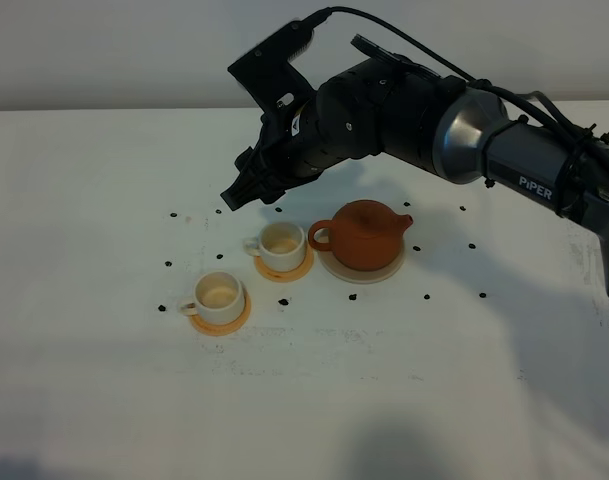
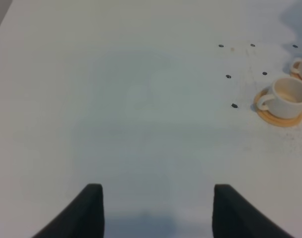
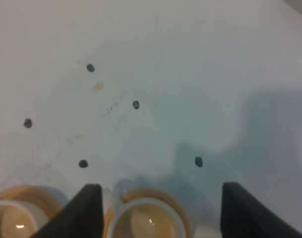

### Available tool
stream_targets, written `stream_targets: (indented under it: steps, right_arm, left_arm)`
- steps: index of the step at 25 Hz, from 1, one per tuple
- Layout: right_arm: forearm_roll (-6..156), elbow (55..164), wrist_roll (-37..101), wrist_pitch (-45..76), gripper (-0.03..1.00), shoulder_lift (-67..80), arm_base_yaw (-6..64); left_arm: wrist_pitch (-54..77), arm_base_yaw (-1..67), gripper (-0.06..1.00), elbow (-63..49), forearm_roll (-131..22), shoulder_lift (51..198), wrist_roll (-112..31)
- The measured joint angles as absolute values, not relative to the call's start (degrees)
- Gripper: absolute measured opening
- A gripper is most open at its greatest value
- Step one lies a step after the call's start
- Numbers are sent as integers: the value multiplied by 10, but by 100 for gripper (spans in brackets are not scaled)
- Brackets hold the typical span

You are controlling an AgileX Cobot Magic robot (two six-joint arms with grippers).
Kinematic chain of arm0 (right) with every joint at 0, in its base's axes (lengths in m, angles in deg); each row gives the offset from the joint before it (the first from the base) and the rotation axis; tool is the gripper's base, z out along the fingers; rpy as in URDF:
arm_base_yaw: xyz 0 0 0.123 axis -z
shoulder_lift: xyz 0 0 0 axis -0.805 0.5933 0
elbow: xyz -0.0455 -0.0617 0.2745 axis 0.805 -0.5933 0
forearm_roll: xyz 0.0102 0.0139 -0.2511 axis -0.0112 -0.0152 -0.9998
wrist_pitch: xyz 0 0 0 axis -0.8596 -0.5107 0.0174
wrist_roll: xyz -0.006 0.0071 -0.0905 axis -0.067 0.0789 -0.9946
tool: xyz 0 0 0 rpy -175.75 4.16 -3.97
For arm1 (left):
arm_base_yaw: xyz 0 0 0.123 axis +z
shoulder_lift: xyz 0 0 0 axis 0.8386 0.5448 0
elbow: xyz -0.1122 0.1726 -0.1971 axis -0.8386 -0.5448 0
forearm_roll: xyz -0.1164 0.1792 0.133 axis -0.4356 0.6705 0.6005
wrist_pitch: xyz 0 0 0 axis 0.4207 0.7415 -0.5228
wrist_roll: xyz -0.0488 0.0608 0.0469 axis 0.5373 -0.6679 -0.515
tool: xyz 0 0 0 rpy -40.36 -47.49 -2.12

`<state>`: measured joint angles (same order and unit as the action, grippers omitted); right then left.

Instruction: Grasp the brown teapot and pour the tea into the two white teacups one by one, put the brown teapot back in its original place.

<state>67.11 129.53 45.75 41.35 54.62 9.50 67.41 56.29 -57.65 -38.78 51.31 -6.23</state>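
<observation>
The brown teapot [image 1: 362,235] stands upright on its cream saucer [image 1: 361,270], spout to the right, handle toward the cups. The two white teacups [image 1: 281,246] [image 1: 217,294] sit on orange coasters to its left and hold pale liquid. My right gripper [image 1: 233,199] hovers open and empty above the table behind the cups, apart from the teapot. In the right wrist view its gripper [image 3: 160,187] is above both cups [image 3: 146,223] [image 3: 9,224]. My left gripper [image 2: 155,191] is open and empty over bare table, with one cup [image 2: 285,96] far off. The left arm is out of the high view.
Orange coasters [image 1: 224,320] [image 1: 296,270] lie under the cups. Small dark marks [image 1: 282,301] dot the white table [image 1: 104,400] around the set. The bulky right arm [image 1: 464,135] reaches over the table behind the teapot.
</observation>
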Motion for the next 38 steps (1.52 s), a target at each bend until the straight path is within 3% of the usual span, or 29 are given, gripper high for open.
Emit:
stream_targets:
  steps: [28,38]
  right_arm:
    - [675,1295,461,483,50,590,133]
    - [687,1295,461,428,50,593,133]
  left_arm:
    - [674,563,50,-577,-388,513,-62]
    - [674,563,50,-577,-388,513,-62]
